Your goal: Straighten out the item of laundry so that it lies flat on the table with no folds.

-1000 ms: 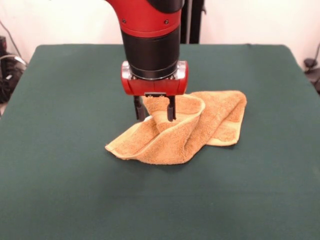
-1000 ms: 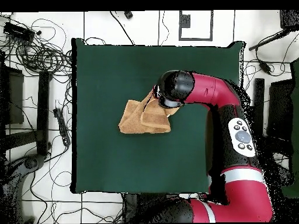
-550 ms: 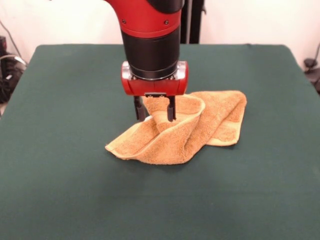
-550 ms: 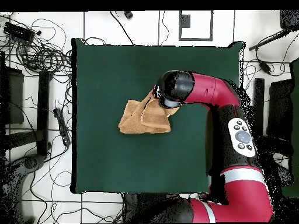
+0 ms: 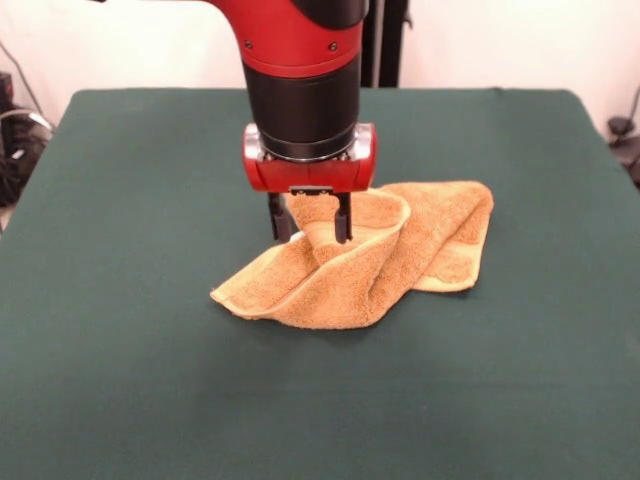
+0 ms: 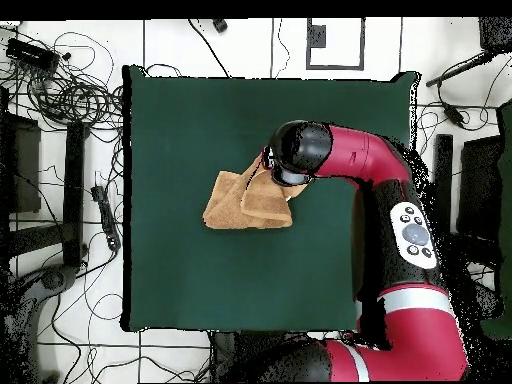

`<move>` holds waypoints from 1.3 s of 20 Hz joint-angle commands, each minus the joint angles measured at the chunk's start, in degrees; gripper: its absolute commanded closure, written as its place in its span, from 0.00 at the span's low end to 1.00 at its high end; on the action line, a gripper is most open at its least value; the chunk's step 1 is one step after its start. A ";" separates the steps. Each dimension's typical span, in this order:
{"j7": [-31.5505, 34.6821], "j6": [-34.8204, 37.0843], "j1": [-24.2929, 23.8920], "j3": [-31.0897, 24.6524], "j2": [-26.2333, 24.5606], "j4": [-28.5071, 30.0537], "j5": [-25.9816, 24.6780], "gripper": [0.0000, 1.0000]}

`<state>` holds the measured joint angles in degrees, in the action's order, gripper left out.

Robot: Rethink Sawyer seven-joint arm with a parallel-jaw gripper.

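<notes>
Gripper [image 5: 311,229] down on towel [image 5: 380,262], 2 black fingers [image 5: 343,220] straddling a raised fold and pinching it. Towel crumpled, folded over itself, mid-surface [image 5: 130,350]. Overhead: towel [image 6: 232,203] beside arm's wrist, gripper hidden beneath.

Off the table edges I see tangled black cables [image 6: 70,90] on the white tiled floor [image 6: 240,40] at one side, dark stands and equip. [image 6: 470,170] at the other, a dark-framed square [image 6: 335,43] on the floor, and a black post [image 5: 385,40] against the white wall [image 5: 520,40].
</notes>
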<state>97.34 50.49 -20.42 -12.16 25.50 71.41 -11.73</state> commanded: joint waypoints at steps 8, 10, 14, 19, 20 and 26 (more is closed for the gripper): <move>-0.12 -8.77 0.05 -2.75 -11.53 0.57 -3.68 0.00; -1.23 -9.88 -0.52 -3.15 -12.05 0.93 -3.93 0.00; -1.64 -10.27 -0.58 -2.93 -11.83 1.37 -4.06 0.00; -1.58 -10.41 -0.43 -2.74 -11.96 1.12 -3.85 0.00; -1.57 -10.37 -0.32 -2.56 -11.95 0.96 -3.93 0.00; -1.99 -9.60 -0.35 -2.63 -10.94 1.49 -3.88 0.00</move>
<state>97.34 42.77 -21.18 -12.18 17.08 70.04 -12.65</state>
